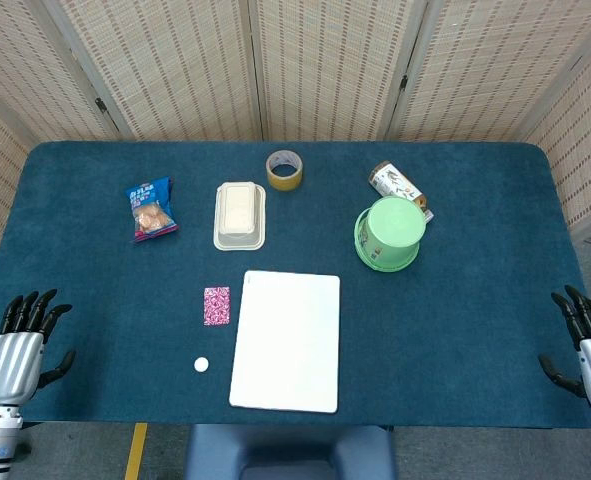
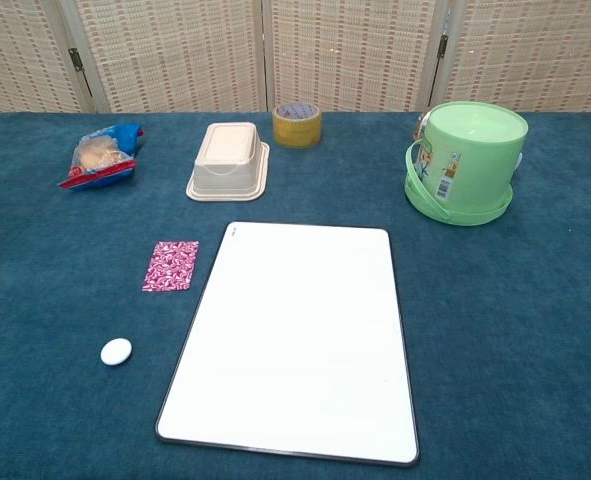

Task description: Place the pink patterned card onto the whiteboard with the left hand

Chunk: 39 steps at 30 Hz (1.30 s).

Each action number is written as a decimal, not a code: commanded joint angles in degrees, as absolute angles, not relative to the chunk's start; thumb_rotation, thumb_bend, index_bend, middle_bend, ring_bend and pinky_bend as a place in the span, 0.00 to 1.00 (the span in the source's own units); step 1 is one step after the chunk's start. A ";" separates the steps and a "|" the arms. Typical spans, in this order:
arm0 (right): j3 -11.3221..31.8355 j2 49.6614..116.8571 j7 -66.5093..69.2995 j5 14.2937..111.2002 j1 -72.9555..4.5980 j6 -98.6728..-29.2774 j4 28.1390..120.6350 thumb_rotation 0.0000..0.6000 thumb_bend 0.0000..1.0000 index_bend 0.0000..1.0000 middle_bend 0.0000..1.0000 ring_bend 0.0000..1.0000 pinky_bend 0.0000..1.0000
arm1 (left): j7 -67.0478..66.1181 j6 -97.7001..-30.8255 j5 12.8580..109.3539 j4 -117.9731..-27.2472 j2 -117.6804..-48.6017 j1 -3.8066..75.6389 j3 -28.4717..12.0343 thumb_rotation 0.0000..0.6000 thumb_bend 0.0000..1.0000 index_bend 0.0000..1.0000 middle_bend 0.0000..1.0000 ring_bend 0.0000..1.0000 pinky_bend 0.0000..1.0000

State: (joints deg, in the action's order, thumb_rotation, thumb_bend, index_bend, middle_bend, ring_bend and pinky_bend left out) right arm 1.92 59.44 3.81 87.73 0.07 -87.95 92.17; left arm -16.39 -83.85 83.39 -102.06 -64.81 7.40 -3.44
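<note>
The pink patterned card point(image 1: 216, 305) point(image 2: 171, 265) lies flat on the blue cloth, just left of the whiteboard point(image 1: 286, 340) point(image 2: 300, 335) and apart from it. The whiteboard is bare. My left hand point(image 1: 15, 348) hovers at the table's front left corner, fingers spread, holding nothing, far from the card. At the front right corner my right hand point(image 1: 587, 340) is likewise spread and empty. Neither hand shows in the chest view.
A small white oval point(image 1: 201, 365) point(image 2: 116, 351) lies in front of the card. Behind are a snack bag point(image 1: 152, 209), a cream lidded box point(image 1: 240, 214), a tape roll point(image 1: 284, 168), a green bucket point(image 1: 388, 233) and a can point(image 1: 397, 184).
</note>
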 commanded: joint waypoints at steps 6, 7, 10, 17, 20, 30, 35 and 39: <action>2.01 59.10 4.07 88.27 0.03 -88.30 92.23 1.00 0.31 0.07 0.06 0.08 0.00 | -16.91 -79.88 85.75 -102.89 -64.48 12.15 -5.48 1.00 0.36 0.25 0.11 0.04 0.00; 2.01 59.04 4.13 88.29 0.08 -88.40 92.22 1.00 0.31 0.07 0.06 0.08 0.00 | -16.34 -78.48 85.86 -102.98 -64.59 13.32 -5.87 1.00 0.36 0.25 0.11 0.04 0.00; 2.00 58.92 4.28 88.22 0.23 -88.56 92.13 1.00 0.31 0.07 0.06 0.08 0.00 | -14.84 -74.48 85.16 -102.72 -64.90 16.33 -6.92 1.00 0.36 0.24 0.11 0.04 0.00; 2.08 58.91 5.05 87.95 0.67 -89.11 91.47 1.00 0.31 0.07 0.06 0.08 0.00 | -19.08 -62.13 77.88 -103.30 -66.59 24.67 -9.39 1.00 0.35 0.21 0.11 0.03 0.00; 2.11 59.02 5.42 87.77 0.83 -89.23 91.04 1.00 0.31 0.07 0.06 0.08 0.00 | -23.00 -58.39 73.86 -102.92 -68.63 27.85 -10.05 1.00 0.34 0.20 0.10 0.02 0.00; 2.25 59.12 6.41 87.20 1.16 -89.29 89.96 1.00 0.31 0.07 0.06 0.08 0.00 | -33.22 -51.97 61.03 -101.10 -74.75 35.94 -10.71 1.00 0.34 0.18 0.07 0.01 0.00; 2.28 59.66 7.08 87.15 1.14 -89.12 88.92 1.00 0.31 0.07 0.06 0.08 0.00 | -37.94 -49.99 53.37 -100.16 -77.35 40.34 -10.11 1.00 0.34 0.17 0.06 0.00 0.00; 2.28 59.94 7.54 87.02 1.16 -88.95 88.31 1.00 0.31 0.07 0.06 0.08 0.00 | -40.94 -50.57 48.56 -98.96 -79.74 43.01 -9.39 1.00 0.34 0.17 0.06 0.00 0.00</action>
